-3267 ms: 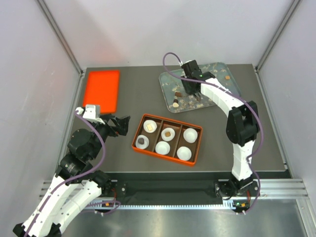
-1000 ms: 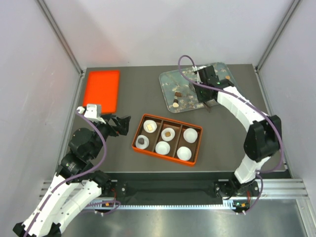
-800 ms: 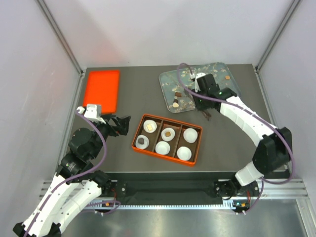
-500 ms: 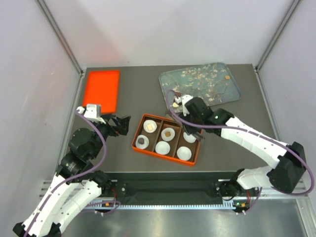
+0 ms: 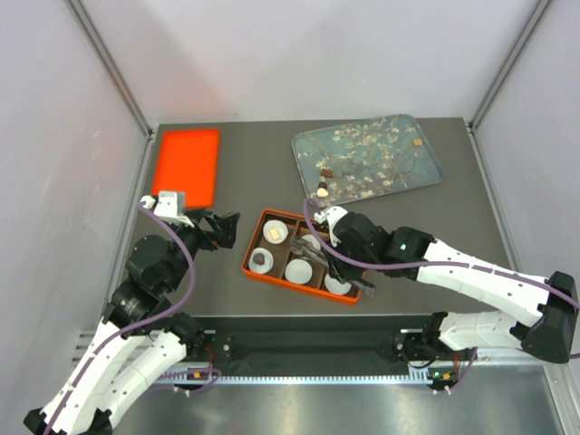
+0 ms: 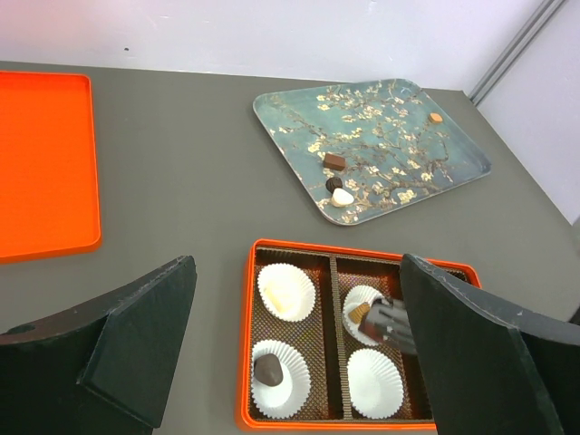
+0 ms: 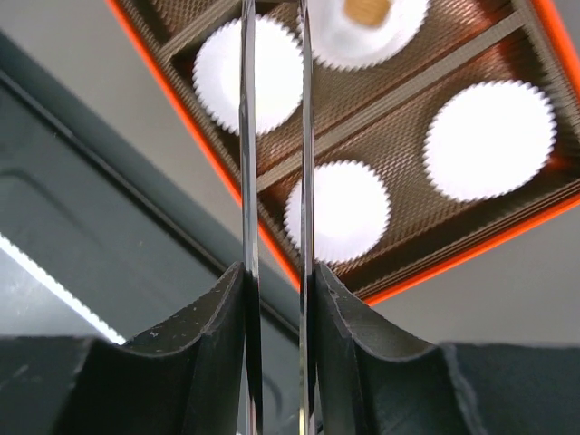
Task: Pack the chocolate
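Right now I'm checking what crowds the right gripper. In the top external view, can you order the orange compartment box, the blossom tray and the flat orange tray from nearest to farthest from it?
Measured from the right gripper:
1. orange compartment box: directly beneath the gripper, at the table's middle.
2. blossom tray: behind it, toward the far right.
3. flat orange tray: at the far left corner.

You see a flat orange plastic tray [image 5: 186, 166] far left; a teal blossom-printed tray [image 5: 381, 154] far right; nearer, an orange compartmented box [image 6: 246, 344] holding white paper cups [image 6: 375, 382].
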Tool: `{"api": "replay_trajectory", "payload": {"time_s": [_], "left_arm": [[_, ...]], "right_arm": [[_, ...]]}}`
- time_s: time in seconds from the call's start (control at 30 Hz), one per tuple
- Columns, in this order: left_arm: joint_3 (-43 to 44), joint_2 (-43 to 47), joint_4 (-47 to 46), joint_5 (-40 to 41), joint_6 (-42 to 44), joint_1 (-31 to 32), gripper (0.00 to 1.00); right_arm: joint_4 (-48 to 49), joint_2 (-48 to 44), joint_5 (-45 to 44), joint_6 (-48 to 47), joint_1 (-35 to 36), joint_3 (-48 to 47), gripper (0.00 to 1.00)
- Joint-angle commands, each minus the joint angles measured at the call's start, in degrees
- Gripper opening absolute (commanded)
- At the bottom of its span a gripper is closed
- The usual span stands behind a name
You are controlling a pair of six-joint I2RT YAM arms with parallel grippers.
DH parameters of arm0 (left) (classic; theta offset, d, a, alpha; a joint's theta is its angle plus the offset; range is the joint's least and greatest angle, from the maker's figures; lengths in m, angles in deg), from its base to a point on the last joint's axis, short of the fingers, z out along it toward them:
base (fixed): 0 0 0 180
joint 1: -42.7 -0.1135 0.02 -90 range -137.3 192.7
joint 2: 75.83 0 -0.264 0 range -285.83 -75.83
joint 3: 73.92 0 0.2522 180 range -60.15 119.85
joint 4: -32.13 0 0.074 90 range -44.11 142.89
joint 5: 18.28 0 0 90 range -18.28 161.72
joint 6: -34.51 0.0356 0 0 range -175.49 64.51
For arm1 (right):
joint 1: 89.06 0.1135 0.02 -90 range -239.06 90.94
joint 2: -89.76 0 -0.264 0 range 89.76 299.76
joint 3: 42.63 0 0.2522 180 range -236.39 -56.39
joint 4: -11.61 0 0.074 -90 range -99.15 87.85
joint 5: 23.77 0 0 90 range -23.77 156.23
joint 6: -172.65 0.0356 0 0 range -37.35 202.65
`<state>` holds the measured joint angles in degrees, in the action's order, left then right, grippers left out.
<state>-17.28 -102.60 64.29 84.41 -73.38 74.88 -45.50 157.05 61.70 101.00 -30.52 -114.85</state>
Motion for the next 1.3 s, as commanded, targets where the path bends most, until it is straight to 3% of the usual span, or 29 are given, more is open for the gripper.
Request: {"api": "replay_trajectory", "payload": {"time_s": [0.0, 0.37, 1.27], "left_arm": [[-0.1, 0.0, -2.7, -0.6, 0.1, -0.3, 0.99], [-0.1, 0.0, -2.7, -0.8, 0.1, -0.3, 0.99], [-0.1, 0.0, -2.7, -0.9, 0.1, -0.3, 0.99]], "right_arm": [[-2.0, -2.4, -1.0, 2.9, 3.3, 0.2, 0.31], [-4.3, -1.9, -4.2, 6.3, 8.6, 1.4, 0.33], [-3.2, 2.3, -6.9, 5.5, 9.9, -1.7, 0.41]]}}
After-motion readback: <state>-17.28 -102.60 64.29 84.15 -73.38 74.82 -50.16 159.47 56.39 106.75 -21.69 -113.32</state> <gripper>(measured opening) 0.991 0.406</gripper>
